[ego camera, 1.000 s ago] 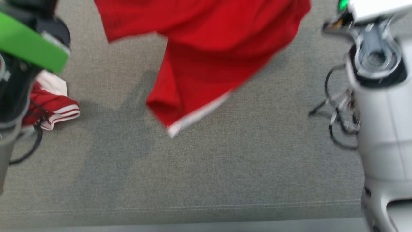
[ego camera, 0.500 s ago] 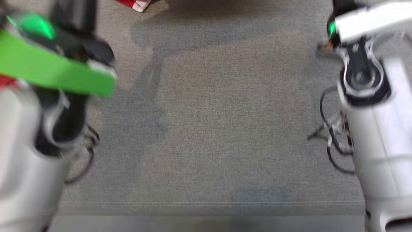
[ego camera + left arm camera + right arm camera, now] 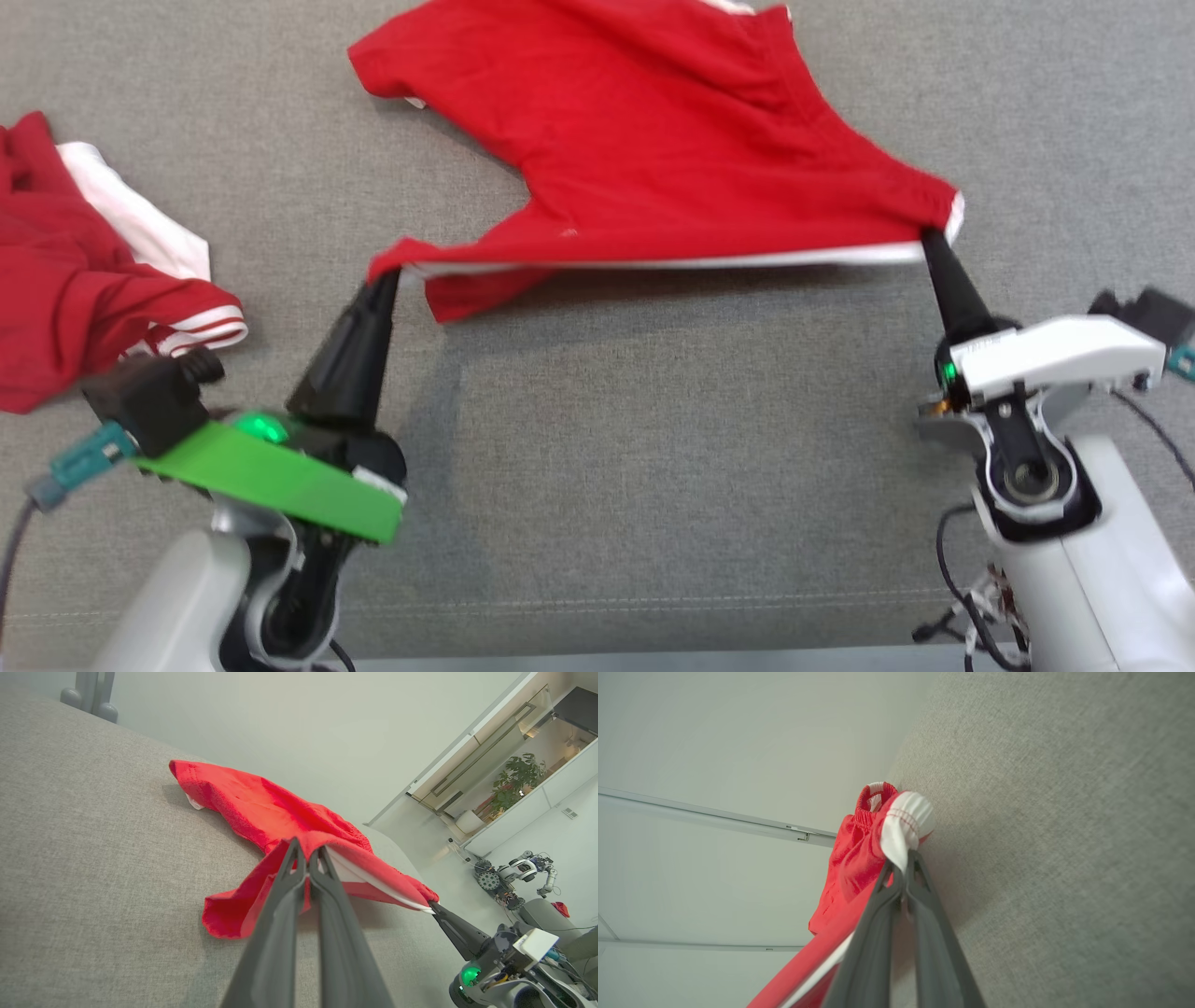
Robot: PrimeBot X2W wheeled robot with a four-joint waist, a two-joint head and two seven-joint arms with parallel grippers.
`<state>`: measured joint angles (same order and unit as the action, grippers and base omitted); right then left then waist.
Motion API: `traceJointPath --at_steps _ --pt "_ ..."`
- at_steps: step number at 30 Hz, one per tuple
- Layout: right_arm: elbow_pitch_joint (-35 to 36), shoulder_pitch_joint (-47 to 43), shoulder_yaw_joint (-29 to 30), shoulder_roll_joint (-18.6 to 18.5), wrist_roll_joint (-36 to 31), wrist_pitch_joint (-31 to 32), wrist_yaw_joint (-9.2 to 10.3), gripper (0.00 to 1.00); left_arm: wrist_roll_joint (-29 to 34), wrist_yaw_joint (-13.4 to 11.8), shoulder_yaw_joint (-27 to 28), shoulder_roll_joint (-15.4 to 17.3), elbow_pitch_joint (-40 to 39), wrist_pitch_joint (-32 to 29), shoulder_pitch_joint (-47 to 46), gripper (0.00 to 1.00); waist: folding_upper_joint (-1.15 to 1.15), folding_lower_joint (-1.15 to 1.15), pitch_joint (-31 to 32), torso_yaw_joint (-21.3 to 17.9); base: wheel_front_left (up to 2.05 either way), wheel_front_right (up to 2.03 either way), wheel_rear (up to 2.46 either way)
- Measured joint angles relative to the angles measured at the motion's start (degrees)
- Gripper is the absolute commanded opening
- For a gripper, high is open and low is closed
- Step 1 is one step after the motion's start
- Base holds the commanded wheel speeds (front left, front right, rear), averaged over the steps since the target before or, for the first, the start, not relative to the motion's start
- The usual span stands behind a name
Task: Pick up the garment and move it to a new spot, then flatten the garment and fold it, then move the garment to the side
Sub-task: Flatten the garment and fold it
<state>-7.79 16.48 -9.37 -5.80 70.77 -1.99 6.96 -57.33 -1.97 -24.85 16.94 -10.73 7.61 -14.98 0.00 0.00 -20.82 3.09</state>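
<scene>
The left claw (image 3: 384,278) is pinched tight on one red corner of the garment (image 3: 653,140), its two dark fingers pressed together with cloth caught between the tips. The right claw (image 3: 927,235) is clamped the same way on the opposite corner, where a white trim bunches just above its tips. Between the two, the white-trimmed edge is drawn into a nearly straight line across the middle of the grey upholstered surface (image 3: 653,420), with a loose red fold hanging down beside the left claw. The rest of the garment spreads away toward the far edge. Near the left edge, well apart, another red-and-white piece of clothing (image 3: 56,271) lies crumpled
</scene>
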Motion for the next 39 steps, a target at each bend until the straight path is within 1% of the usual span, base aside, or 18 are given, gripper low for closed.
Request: traceJointPath --at_steps 5,10,11,14,18,24,28,33,39 --pt "-0.01 -6.92 1.25 -0.03 0.36 -0.87 -0.34 0.0 -0.08 0.45 -2.41 0.37 -0.97 0.08 5.93 0.0 0.0 0.0 2.62 0.19 0.0 0.0 0.0" --pt "0.58 -12.99 2.3 0.02 0.73 -1.51 -0.35 0.0 -0.09 0.48 -4.8 1.82 -3.01 -0.56 10.93 0.0 0.0 0.0 5.06 0.71 0.0 0.0 0.0" --pt "1.38 -14.99 2.21 0.13 1.46 -1.51 -0.35 0.0 -0.19 0.48 -5.01 2.65 -4.01 -0.59 12.52 0.0 0.0 0.0 5.88 1.09 0.0 0.0 0.0" --pt "2.46 -17.42 2.2 0.09 1.56 -1.51 -0.35 0.0 -2.32 0.52 -5.05 3.41 -5.28 -1.02 15.29 0.0 0.0 0.0 6.84 1.91 0.0 0.0 0.0" --pt "3.81 -20.8 1.89 0.05 1.55 -1.49 -0.35 0.0 -2.32 0.52 -5.22 5.21 -6.08 -1.09 18.95 0.0 0.0 0.0 7.66 3.13 0.0 0.0 0.0" --pt "5.63 -26.97 2.08 -0.08 1.56 -1.51 -0.37 0.0 -2.34 0.46 -5.3 5.81 -7.06 -1.04 22.83 0.0 0.0 0.0 8.58 4.5 0.0 0.0 0.0" --pt "7.24 -31.26 1.87 -0.4 1.53 -1.46 -0.43 0.0 -2.35 -0.07 -4.43 6.61 -8.61 -0.74 26.37 0.0 0.0 0.0 8.77 4.93 0.0 0.0 0.0" --pt "9.25 -36.05 0.46 -1.07 1.37 0.03 -0.85 0.0 -2.33 -0.49 -2.68 8.72 -10.73 -0.42 29.29 0.0 0.0 0.0 8.37 5.16 0.0 0.0 0.0" --pt "13.14 -36.6 -1.36 -1.07 1.42 1.27 -0.81 0.0 -2.34 -1.08 0.31 10.44 -12.28 0.27 30.5 0.0 0.0 0.0 7.92 4.4 0.0 0.0 0.0"
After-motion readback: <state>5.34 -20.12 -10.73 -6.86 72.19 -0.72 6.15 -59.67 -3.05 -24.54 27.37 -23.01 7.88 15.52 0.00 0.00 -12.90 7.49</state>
